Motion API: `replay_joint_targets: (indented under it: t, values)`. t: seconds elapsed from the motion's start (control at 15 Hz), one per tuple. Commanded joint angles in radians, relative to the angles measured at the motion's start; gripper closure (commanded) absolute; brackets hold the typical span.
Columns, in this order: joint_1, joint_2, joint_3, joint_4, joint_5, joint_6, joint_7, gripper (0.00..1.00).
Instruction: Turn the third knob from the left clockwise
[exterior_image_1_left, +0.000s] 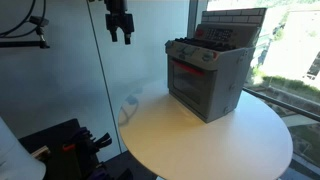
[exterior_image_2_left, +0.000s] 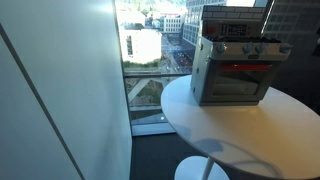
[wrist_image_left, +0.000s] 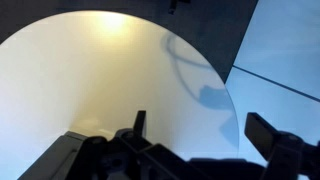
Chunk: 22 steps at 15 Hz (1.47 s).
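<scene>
While the gripper (exterior_image_1_left: 121, 40) hangs high in the upper left of an exterior view, well apart from the stove (exterior_image_1_left: 205, 75), no part of the turn has begun. Its jaws stand wide open and empty. The wrist view shows the fingertips (wrist_image_left: 140, 122) spread at the bottom of the frame over bare table (wrist_image_left: 90, 70), so the camera looks down at the tabletop rather than at the target.

The toy stove sits near the far edge of the round table, at right centre of that exterior view. Seen more from the front, the stove (exterior_image_2_left: 232, 75) fills the upper right of an exterior view. The knobs (exterior_image_2_left: 250, 49) run in a row along the top of its front, above the oven door. They are too small to tell apart, so the third from the left can only be placed just past the middle of the row.

The step in hand looks like the approach: cross right and down, face the fingers to the stove front, then close on that knob. A light toy may slide or twist as the knob turns.
</scene>
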Motion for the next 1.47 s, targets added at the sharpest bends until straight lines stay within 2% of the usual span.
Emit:
replay_joint_targets:
  t: [0.0, 0.8, 1.4]
  values:
    - [0.001, 0.000, -0.001, 0.003, 0.000, -0.003, 0.001, 0.00]
    - [-0.010, 0.023, -0.002, 0.035, -0.023, 0.020, 0.014, 0.00]
    - [-0.049, 0.059, -0.011, 0.103, -0.088, 0.177, 0.043, 0.00]
